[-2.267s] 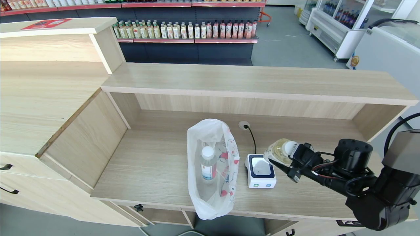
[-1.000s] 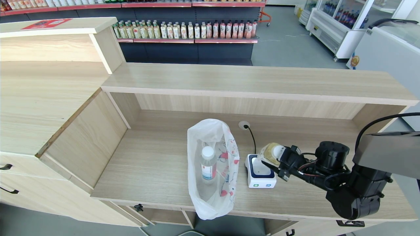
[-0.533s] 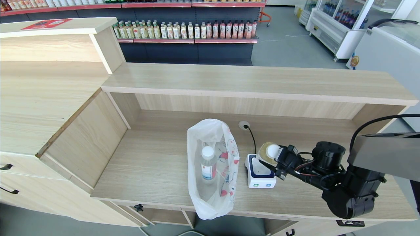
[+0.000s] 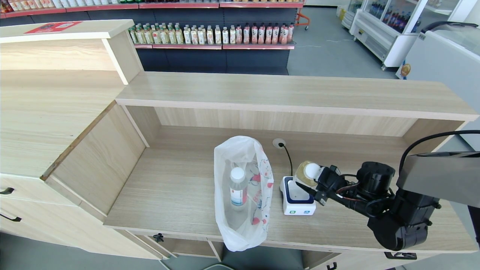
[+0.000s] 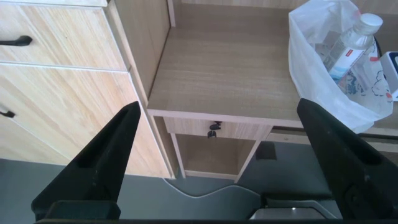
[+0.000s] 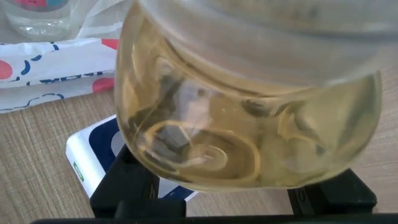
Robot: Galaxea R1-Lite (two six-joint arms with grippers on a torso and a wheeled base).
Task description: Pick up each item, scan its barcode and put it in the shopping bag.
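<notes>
My right gripper (image 4: 314,182) is shut on a clear bottle of yellowish drink (image 4: 305,173) with a white cap, held just above the white and blue barcode scanner (image 4: 296,197). In the right wrist view the drink bottle (image 6: 249,99) hangs right over the scanner (image 6: 93,158). The white shopping bag (image 4: 243,187) stands open left of the scanner with a water bottle (image 4: 237,186) inside. My left gripper (image 5: 217,155) is open, off the counter's left front corner, nothing between its fingers (image 5: 99,165).
The scanner's cable (image 4: 288,157) runs back to a hole in the counter (image 4: 180,187). A raised shelf (image 4: 292,92) overhangs the back. Drawers (image 5: 56,93) are at the left. Bare counter lies left of the bag and right of the scanner.
My right arm has brought the drink bottle down and to the left, from beside the scanner to just over its top. In the last half second it hardly moved.
</notes>
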